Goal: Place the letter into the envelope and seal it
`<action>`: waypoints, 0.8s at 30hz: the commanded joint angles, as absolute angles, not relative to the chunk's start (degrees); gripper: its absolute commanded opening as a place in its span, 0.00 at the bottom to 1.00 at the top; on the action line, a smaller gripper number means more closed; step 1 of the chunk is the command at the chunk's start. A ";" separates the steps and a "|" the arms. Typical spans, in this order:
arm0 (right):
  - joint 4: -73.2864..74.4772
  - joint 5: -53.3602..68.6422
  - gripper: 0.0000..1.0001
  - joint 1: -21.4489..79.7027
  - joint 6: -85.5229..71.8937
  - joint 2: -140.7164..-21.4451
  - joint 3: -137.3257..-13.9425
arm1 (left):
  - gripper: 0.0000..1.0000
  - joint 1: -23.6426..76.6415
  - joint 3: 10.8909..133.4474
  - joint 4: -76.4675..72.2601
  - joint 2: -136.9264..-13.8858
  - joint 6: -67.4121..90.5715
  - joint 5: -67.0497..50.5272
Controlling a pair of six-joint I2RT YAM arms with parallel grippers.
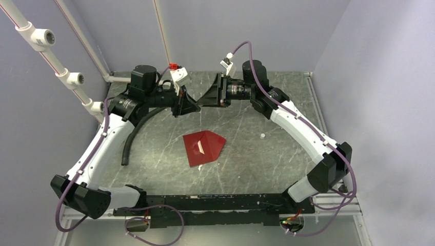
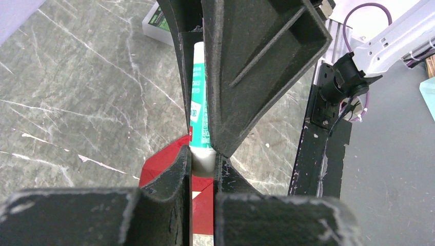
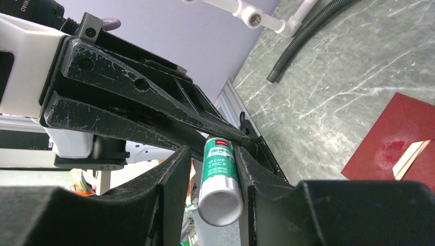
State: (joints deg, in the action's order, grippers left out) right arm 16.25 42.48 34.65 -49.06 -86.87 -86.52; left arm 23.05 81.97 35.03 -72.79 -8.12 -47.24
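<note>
Dark red paper, the envelope (image 1: 204, 148) lies flat in the middle of the table (image 1: 154, 169), well below the 2 grippers, with a pale sliver, probably the letter (image 3: 410, 160), at its mouth. It looks light, glossy and easily creased: pin the body and lift the flap by its tip. The left gripper (image 2: 202, 159) pinches a glue stick (image 3: 219, 174); the right gripper (image 3: 215, 159) flanks its other end, but I cannot tell if it grips

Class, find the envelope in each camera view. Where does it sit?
Top external: envelope, table centre.
Left wrist: envelope, bottom centre, partly hidden.
Right wrist: envelope, right edge, cut off.
Shared landmark: glue stick, in both wrist views; top view does not show it clearly.
</note>
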 commanded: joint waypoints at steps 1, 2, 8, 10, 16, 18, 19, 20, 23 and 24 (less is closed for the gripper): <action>12.44 43.37 0.37 34.72 -49.10 -85.19 -88.03 | 0.02 22.96 83.17 34.36 -72.59 -8.46 -47.03; 12.32 43.62 0.34 34.79 -49.06 -85.17 -88.02 | 0.03 22.93 83.33 34.51 -72.60 -8.40 -46.81; 12.31 44.69 0.33 34.76 -48.62 -85.02 -88.23 | 0.03 22.87 83.61 34.65 -72.77 -8.11 -43.85; 12.75 44.58 0.34 34.80 -48.21 -85.08 -88.36 | 0.03 22.94 83.70 34.82 -72.77 -8.34 -43.68; 13.86 44.11 0.03 34.80 -46.34 -85.20 -89.06 | 0.11 22.86 84.42 35.48 -73.56 -6.30 -41.65; 15.34 42.33 0.00 34.80 -44.64 -85.12 -89.32 | 0.30 22.85 85.18 36.11 -73.97 -5.13 -40.57; 16.43 40.73 0.00 34.80 -43.48 -85.01 -89.38 | 0.42 22.85 85.27 36.39 -73.93 -4.76 -40.12; 17.58 38.85 0.00 34.80 -42.25 -84.85 -89.27 | 0.53 22.86 85.13 36.65 -73.69 -4.56 -39.89; 20.28 32.49 0.00 34.80 -38.84 -84.29 -88.31 | 0.72 22.85 83.14 36.66 -71.68 -3.78 -38.37; 20.71 31.26 0.00 34.80 -38.04 -84.21 -87.76 | 0.79 22.85 82.05 36.65 -70.66 -3.56 -37.88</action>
